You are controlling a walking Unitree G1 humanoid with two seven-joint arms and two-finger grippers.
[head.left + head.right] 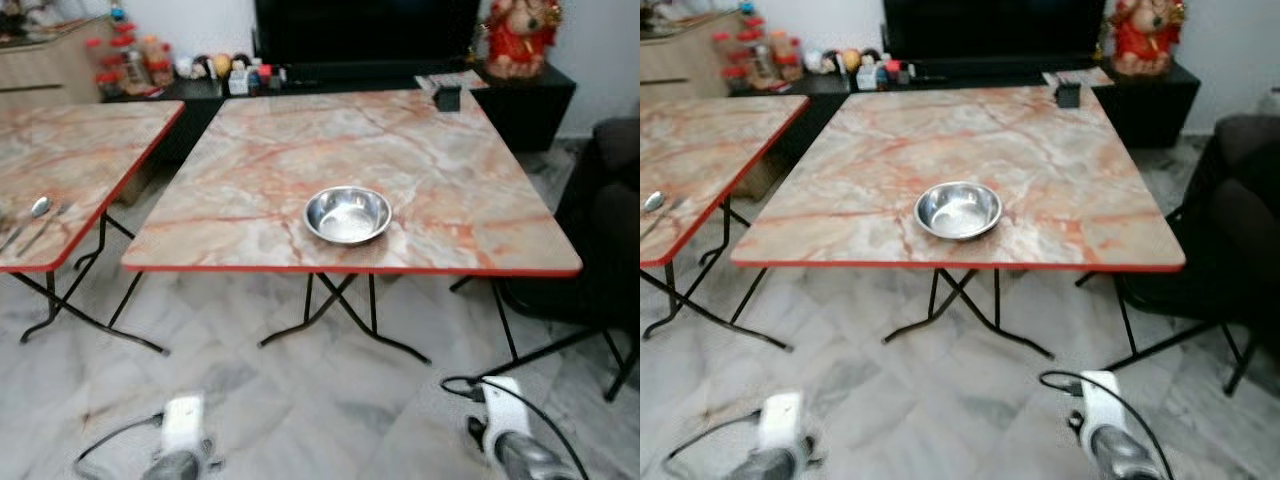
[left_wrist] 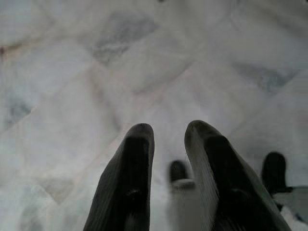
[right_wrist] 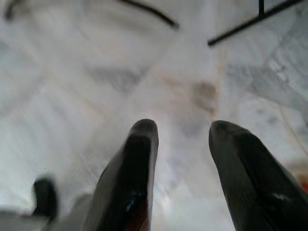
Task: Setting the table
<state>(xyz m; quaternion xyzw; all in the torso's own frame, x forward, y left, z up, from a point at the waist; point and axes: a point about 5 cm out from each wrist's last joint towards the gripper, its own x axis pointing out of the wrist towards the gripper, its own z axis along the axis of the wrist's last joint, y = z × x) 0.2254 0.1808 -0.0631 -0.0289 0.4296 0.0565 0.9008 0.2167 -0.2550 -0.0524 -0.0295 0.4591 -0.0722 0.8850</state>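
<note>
Both grippers, left (image 2: 166, 139) and right (image 3: 183, 139), hang empty with fingers parted above the pale marble floor (image 1: 300, 400), so fetching the metal spoon (image 1: 36, 210) from the side table toward the round steel bowl (image 1: 347, 214) probably means stepping left first.

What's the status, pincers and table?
Left pincer and right pincer open, empty, high over floor. Bowl on main table near front edge; spoon on left table. Nothing blocking.
</note>
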